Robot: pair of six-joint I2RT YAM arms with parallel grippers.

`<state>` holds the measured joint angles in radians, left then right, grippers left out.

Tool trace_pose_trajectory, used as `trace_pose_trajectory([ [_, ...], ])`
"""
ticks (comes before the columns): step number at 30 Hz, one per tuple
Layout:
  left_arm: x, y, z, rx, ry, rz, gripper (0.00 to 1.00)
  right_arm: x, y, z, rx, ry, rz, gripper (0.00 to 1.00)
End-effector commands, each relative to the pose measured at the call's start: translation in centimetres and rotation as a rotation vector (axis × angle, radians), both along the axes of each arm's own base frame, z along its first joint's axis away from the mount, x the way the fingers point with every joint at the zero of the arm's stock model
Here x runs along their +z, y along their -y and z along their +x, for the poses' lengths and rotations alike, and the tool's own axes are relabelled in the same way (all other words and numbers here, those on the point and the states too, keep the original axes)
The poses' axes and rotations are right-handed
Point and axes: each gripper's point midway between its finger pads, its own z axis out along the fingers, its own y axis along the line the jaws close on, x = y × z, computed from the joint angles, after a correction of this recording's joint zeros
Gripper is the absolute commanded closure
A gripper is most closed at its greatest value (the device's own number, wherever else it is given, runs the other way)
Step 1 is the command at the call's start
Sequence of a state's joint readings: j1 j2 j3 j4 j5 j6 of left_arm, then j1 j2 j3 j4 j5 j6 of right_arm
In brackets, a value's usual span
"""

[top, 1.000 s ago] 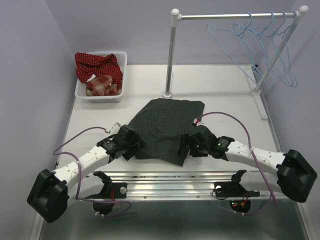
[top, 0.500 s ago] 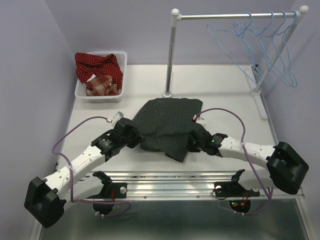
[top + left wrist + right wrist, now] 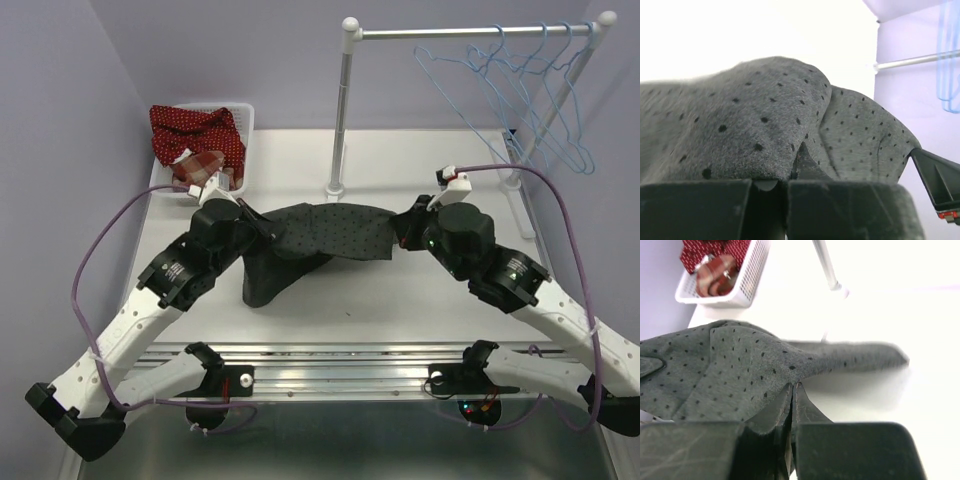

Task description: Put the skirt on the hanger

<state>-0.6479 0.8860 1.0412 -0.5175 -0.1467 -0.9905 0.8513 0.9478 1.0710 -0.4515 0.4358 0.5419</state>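
Note:
The skirt (image 3: 325, 232), dark grey with small dots, hangs stretched between my two grippers above the table, its lower part drooping to the surface at the left. My left gripper (image 3: 262, 227) is shut on the skirt's left edge; in the left wrist view the jaws (image 3: 796, 167) pinch the fabric (image 3: 765, 125). My right gripper (image 3: 404, 232) is shut on the right edge, and the right wrist view shows its tips (image 3: 793, 388) closed on the cloth (image 3: 730, 370). Several light-blue hangers (image 3: 520, 112) hang on the rail at the back right, away from both grippers.
A white basket (image 3: 238, 170) at the back left holds a red dotted garment (image 3: 195, 128) and a plaid cloth (image 3: 200, 165). The white rack's pole (image 3: 340, 120) stands behind the skirt on the table (image 3: 400, 300). Purple walls close in on both sides.
Both grippers closed on the skirt's edges and lifted it off the table, moving back and apart. The skirt went from lying flat to hanging stretched between them.

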Motion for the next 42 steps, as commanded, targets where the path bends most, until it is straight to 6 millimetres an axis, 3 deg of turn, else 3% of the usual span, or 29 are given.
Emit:
trace_pose_trajectory([
  [1,4.7,-0.8,-0.3,-0.025,0.116,0.023,1.0,2.7,2.2,-0.7,-0.023,0.041,-0.067,0.99],
  [7,5.2,0.3,1.7,-0.015,0.144,0.025,1.0,4.9,2.6,1.3,-0.102,0.115,-0.101,0.99],
  [9,6.9,0.1,4.0,0.036,0.188,0.04,1.0,7.2,2.3,2.8,-0.142,0.18,-0.116,0.99],
  [10,9.3,-0.2,4.8,0.064,0.237,0.029,1.0,8.2,2.0,3.4,-0.147,0.202,-0.121,0.99],
  [12,10.5,-0.1,7.1,0.065,0.26,0.066,1.0,11.4,0.8,4.7,-0.143,0.256,-0.141,0.99],
  [13,14.2,-0.9,7.9,0.079,0.322,0.038,1.0,12.7,0.3,5.1,-0.136,0.277,-0.141,0.99],
  [14,14.4,-0.8,9.2,0.069,0.321,0.071,1.0,15.9,0.7,5.3,-0.146,0.331,-0.123,0.99],
  [17,18.3,-1.4,10.5,0.068,0.38,0.078,1.0,18.0,0.1,6.3,-0.154,0.369,-0.156,0.99],
  [19,18.9,-1.8,10.5,0.073,0.387,0.091,1.0,18.7,0.6,6.2,-0.169,0.381,-0.156,0.99],
  [20,18.0,-2.2,10.3,0.077,0.361,0.101,1.0,18.4,1.0,6.1,-0.18,0.374,-0.16,0.99],
  [21,17.3,-2.2,10.0,0.074,0.348,0.103,1.0,17.7,1.3,5.9,-0.184,0.361,-0.158,0.99],
  [22,14.1,-2.1,9.9,0.064,0.282,0.123,1.0,15.2,1.3,5.8,-0.176,0.319,-0.197,0.99],
  [24,11.6,-2.8,8.1,0.058,0.225,0.124,1.0,13.4,2.7,4.6,-0.202,0.273,-0.172,0.99],
  [25,7.2,-2.9,6.5,0.037,0.135,0.125,1.0,10.2,3.5,3.7,-0.203,0.205,-0.172,0.99],
  [26,4.5,-2.9,5.8,0.031,0.084,0.124,1.0,8.3,3.8,3.1,-0.202,0.166,-0.174,0.99],
  [28,-1.2,-2.0,3.3,-0.024,-0.044,0.072,0.8,3.0,4.4,1.6,-0.184,0.05,-0.203,0.99],
  [29,-7.1,-2.4,1.1,-0.046,-0.156,0.083,0.66,-2.4,4.0,0.5,-0.152,-0.065,-0.214,0.99],
  [30,-9.5,-2.2,-0.2,-0.073,-0.208,0.072,0.26,-5.0,4.8,-0.7,-0.147,-0.133,-0.228,0.99],
  [31,-12.0,-2.0,-1.6,-0.098,-0.269,0.063,0.09,-7.4,5.0,-1.6,-0.143,-0.199,-0.233,0.99],
  [32,-15.2,-2.4,-3.8,-0.102,-0.366,0.058,0.01,-9.6,4.6,-2.7,-0.132,-0.28,-0.203,0.86],
  [33,-16.1,-2.6,-4.5,-0.101,-0.397,0.063,0.01,-13.0,5.3,-4.0,-0.126,-0.365,-0.253,0.61],
  [34,-16.6,-3.2,-4.8,-0.08,-0.414,0.082,0.01,-14.4,5.6,-4.7,-0.129,-0.409,-0.267,0.15],
  [35,-16.6,-4.0,-5.5,-0.054,-0.433,0.106,0.01,-15.3,5.8,-5.3,-0.149,-0.448,-0.255,0.0],
  [37,-14.7,-5.3,-4.6,0.02,-0.383,0.138,0.01,-16.3,6.3,-5.7,-0.151,-0.474,-0.288,0.0],
  [40,-12.6,-5.8,-4.1,0.039,-0.33,0.148,0.01,-15.5,5.7,-5.4,-0.123,-0.454,-0.289,0.0],
  [42,-12.5,-5.6,-3.6,0.029,-0.319,0.157,0.01,-15.0,4.8,-4.8,-0.083,-0.422,-0.275,0.0],
])
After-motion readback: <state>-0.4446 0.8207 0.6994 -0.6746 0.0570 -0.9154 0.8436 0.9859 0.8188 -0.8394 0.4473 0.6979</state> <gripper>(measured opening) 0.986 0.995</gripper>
